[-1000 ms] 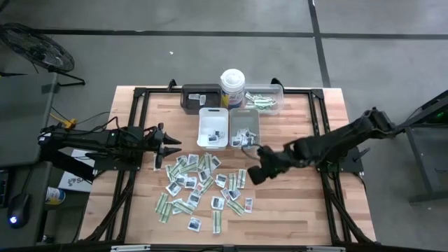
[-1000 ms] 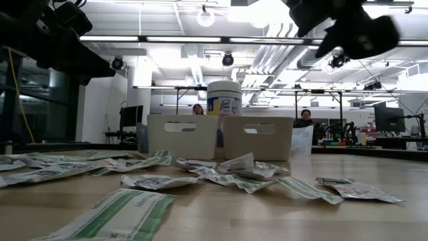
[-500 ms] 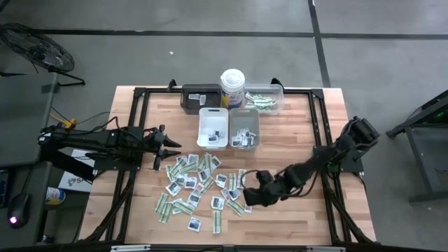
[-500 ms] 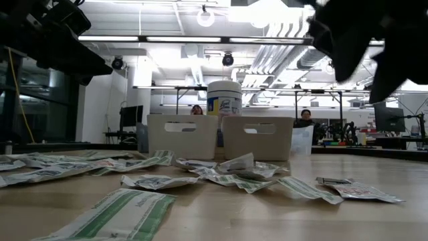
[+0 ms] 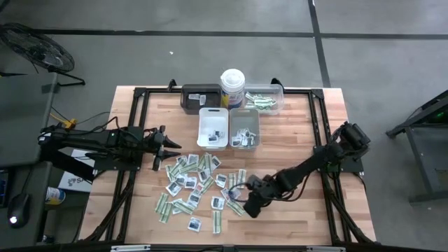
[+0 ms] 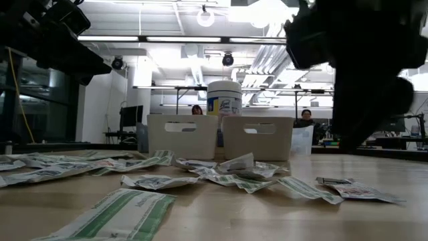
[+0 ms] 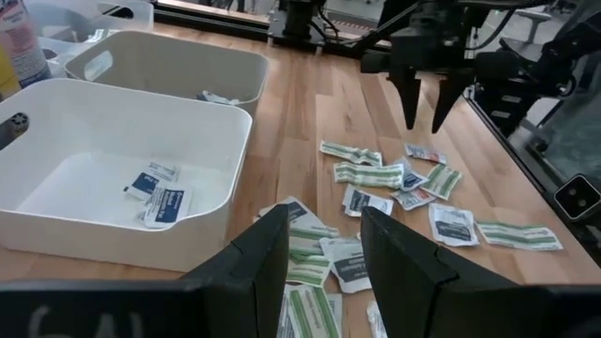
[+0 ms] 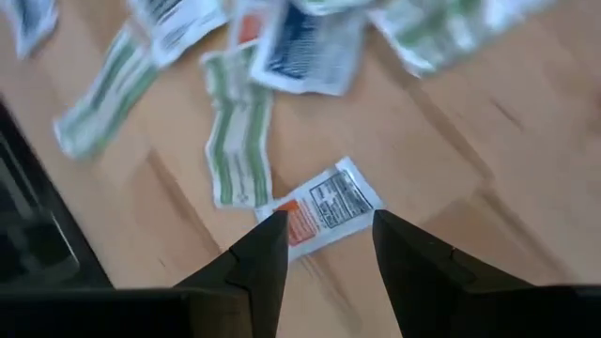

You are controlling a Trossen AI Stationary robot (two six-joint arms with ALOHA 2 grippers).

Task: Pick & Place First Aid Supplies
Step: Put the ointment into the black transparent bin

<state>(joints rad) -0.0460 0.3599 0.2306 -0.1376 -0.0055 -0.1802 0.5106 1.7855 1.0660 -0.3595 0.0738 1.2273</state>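
With the right gripper (image 8: 322, 230) spread empty above a white-and-orange sachet (image 8: 324, 208), we are expecting a light, limp, slippery packet; pinching one edge looks best.

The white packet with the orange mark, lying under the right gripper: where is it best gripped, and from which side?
Probably from straight above. The orange-marked packet lies flat and alone on the bare table, so no side gives a hold. The right gripper hangs over it, open; closing across the packet's narrow width, near its middle, seems best.
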